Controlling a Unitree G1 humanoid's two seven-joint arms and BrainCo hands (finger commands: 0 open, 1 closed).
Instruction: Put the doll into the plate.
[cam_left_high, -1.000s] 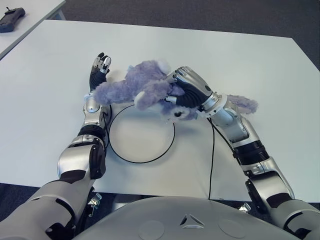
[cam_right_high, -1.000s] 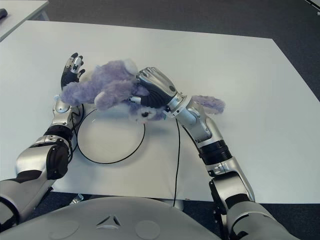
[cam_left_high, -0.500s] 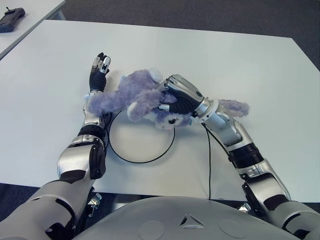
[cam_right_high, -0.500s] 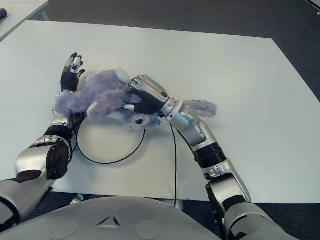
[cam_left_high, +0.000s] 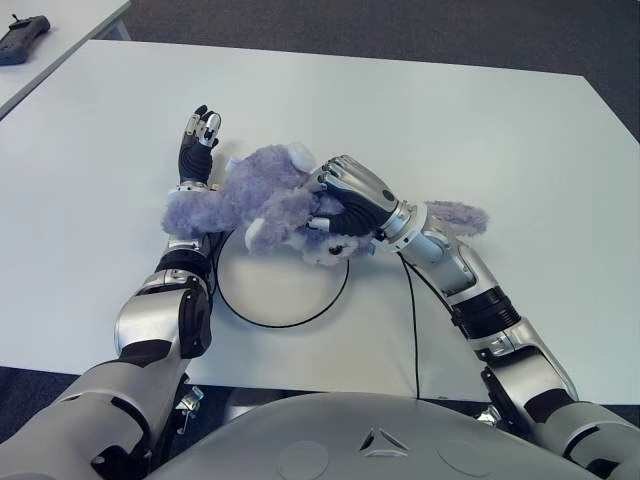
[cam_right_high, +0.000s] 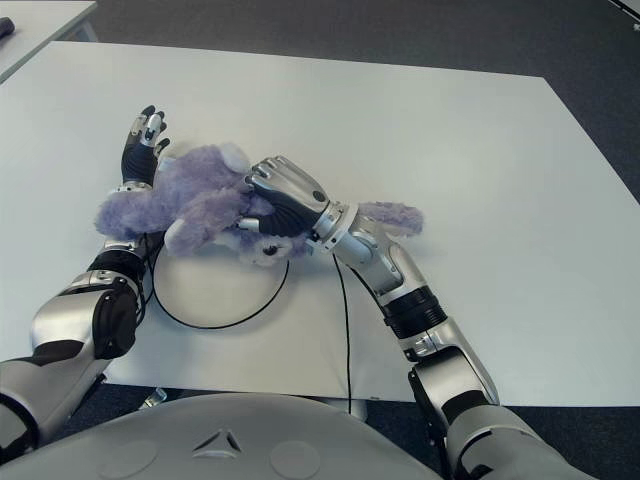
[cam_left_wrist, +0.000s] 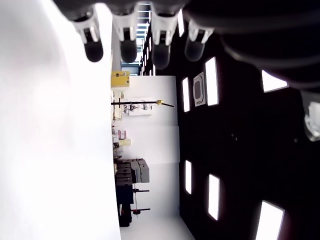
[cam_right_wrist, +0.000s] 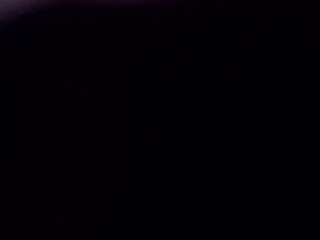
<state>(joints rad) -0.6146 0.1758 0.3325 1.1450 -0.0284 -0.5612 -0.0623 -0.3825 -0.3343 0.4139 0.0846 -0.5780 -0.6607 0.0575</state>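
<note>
A fluffy purple doll (cam_left_high: 255, 195) lies sideways over the far rim of the plate (cam_left_high: 285, 292), a white disc with a thin black edge. My right hand (cam_left_high: 345, 205) is shut on the doll's middle, its fingers curled into the fur. A furry purple end (cam_left_high: 455, 215) of the doll sticks out behind my right forearm. The doll's other end covers my left wrist in the eye views. My left hand (cam_left_high: 200, 135) shows beyond the doll's left end, fingers (cam_left_wrist: 122, 45) straight and holding nothing. The right wrist view is black.
The white table (cam_left_high: 450, 110) stretches wide to the right and far side. A black cable (cam_left_high: 415, 320) runs from my right arm to the table's front edge. A dark device (cam_left_high: 22, 38) lies on a second table at the far left.
My right hand has carried the doll left and down, from above the plate's far right side onto its far rim. The left hand has stayed still.
</note>
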